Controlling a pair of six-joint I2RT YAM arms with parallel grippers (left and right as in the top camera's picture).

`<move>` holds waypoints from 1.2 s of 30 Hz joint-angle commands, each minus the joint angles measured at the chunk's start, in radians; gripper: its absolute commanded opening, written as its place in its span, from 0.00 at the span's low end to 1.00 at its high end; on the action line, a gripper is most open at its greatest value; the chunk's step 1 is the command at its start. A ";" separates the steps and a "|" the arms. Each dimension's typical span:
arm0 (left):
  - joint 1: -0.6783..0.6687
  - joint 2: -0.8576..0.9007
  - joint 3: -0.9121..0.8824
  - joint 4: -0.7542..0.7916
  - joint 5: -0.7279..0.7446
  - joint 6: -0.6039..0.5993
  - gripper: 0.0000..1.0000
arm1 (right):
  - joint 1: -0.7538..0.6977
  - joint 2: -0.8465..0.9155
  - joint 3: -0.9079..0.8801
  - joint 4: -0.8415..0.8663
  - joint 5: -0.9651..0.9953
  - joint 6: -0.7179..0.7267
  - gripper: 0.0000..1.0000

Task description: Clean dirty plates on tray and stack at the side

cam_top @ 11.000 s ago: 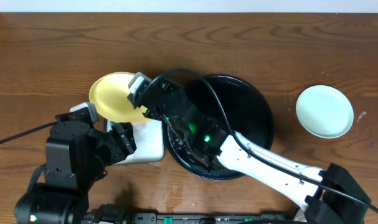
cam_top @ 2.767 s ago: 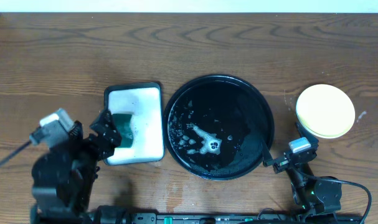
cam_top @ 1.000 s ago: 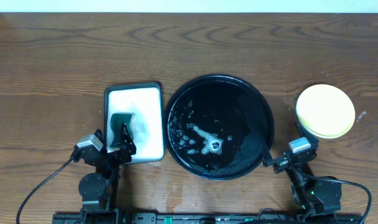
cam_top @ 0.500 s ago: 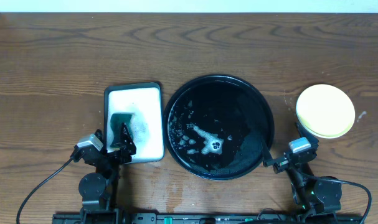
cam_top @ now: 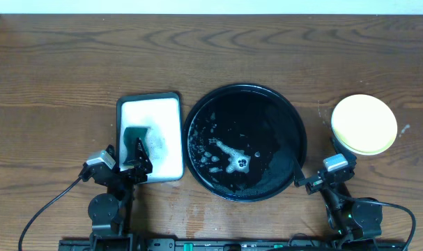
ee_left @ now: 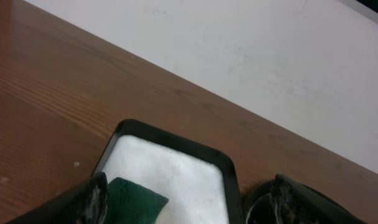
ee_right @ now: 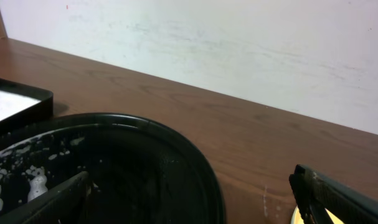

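Left gripper (cam_top: 131, 162) and right gripper (cam_top: 310, 180) splayed wide, empty, near-left and near-right of tray (cam_top: 244, 86); yellow-topped plate stack (cam_top: 364, 124) right of tray; stacking seemingly done, no further grasp needed.

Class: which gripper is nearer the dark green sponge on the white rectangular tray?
Left. The left gripper sits right at the dark green sponge; the right gripper lies beyond the round glossy black tray.

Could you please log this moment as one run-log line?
tray: suds only | plate stack: right of tray, yellow on top | sponge: on white tray | left gripper: open | right gripper: open
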 commanded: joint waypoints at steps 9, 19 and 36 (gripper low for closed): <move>0.004 0.003 -0.008 -0.048 -0.006 0.017 0.83 | -0.005 -0.006 -0.005 0.000 0.006 -0.008 0.99; 0.006 -0.020 -0.008 -0.048 -0.006 0.017 0.83 | -0.005 -0.006 -0.005 0.000 0.006 -0.008 0.99; 0.006 -0.017 -0.008 -0.048 -0.006 0.017 0.83 | -0.005 -0.006 -0.005 0.000 0.006 -0.008 0.99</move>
